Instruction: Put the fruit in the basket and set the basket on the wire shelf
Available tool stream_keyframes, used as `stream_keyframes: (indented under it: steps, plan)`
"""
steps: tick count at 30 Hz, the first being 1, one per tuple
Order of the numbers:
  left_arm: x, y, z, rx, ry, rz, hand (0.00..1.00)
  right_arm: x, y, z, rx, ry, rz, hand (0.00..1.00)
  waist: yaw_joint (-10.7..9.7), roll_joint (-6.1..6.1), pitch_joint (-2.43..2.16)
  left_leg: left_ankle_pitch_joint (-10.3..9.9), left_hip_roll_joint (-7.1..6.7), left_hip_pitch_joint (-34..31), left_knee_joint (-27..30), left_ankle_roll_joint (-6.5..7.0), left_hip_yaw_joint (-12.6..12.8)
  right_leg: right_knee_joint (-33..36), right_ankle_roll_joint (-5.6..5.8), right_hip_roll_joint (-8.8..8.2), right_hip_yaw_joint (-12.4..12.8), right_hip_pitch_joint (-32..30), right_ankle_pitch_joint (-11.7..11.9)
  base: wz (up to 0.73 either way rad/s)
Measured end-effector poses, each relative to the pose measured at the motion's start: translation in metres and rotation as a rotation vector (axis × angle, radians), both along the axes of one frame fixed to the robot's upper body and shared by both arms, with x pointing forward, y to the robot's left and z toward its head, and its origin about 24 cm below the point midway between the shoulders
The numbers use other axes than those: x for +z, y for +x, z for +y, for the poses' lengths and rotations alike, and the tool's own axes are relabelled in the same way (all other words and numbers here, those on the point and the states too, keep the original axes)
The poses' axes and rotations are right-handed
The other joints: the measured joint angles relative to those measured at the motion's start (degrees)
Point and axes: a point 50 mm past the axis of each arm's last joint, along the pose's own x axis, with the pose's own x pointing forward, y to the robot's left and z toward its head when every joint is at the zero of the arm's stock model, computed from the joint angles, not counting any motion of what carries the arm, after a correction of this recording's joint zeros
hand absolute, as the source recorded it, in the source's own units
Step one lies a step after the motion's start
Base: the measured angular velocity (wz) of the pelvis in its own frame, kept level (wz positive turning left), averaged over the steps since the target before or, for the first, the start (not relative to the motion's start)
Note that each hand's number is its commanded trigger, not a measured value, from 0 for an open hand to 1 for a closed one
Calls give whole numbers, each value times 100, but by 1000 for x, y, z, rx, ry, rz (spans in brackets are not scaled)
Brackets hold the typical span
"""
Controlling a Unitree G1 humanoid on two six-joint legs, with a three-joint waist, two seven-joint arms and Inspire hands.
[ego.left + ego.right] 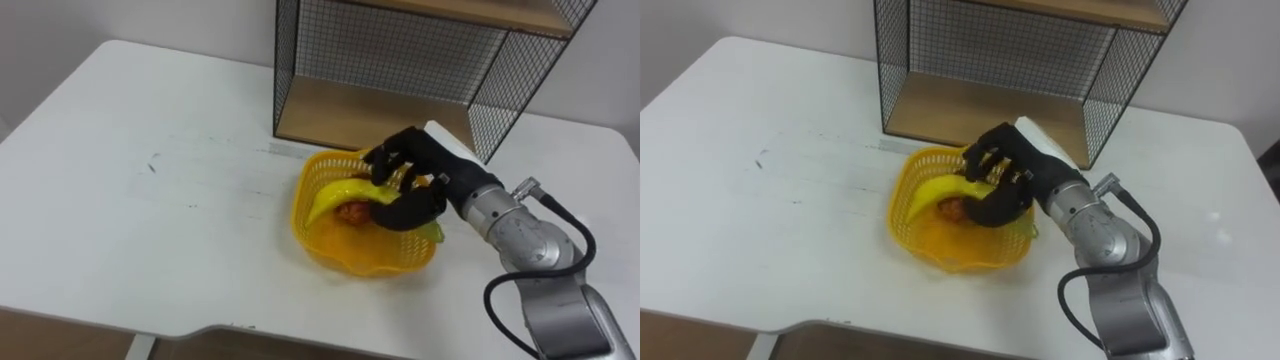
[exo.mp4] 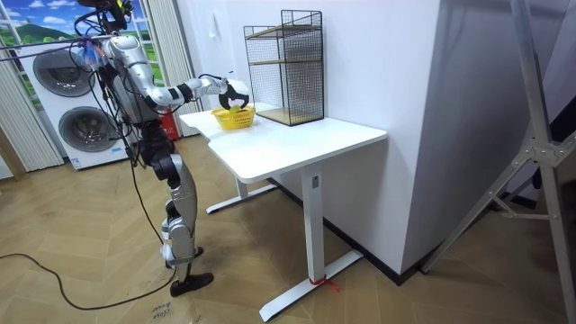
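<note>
Yellow basket [image 1: 350,258] sits on the white table [image 1: 150,200] just before the wire shelf [image 1: 400,50]; the right hand [image 1: 425,165] curls round 1 banana [image 1: 330,200] inside it, above an orange fruit [image 1: 352,212].

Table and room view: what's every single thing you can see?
basket: one, yellow, on the table in front of the wire shelf
banana: one, yellow, in the basket
round fruit: one, orange-red, in the basket under the banana
wire shelf: one, black wire with wooden boards, at the back of the table
table: one, white, by the wall
washing machines: two, white, stacked at the room view's left
metal stand: one, grey, at the room view's right
right hand: one, black, in the basket, fingers curled round the banana
</note>
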Motion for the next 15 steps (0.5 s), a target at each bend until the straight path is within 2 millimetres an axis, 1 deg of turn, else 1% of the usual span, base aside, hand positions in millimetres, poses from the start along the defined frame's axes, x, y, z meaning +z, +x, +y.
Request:
stream_keyframes:
  steps: [15]
  plan:
    - [0,-1,0,5,0,8,0,-4,-2,-1,-16,4,27,0,-48,-11,5,0,-10,-15,17,0,-23,0,0,-2,-3,12,0,0]
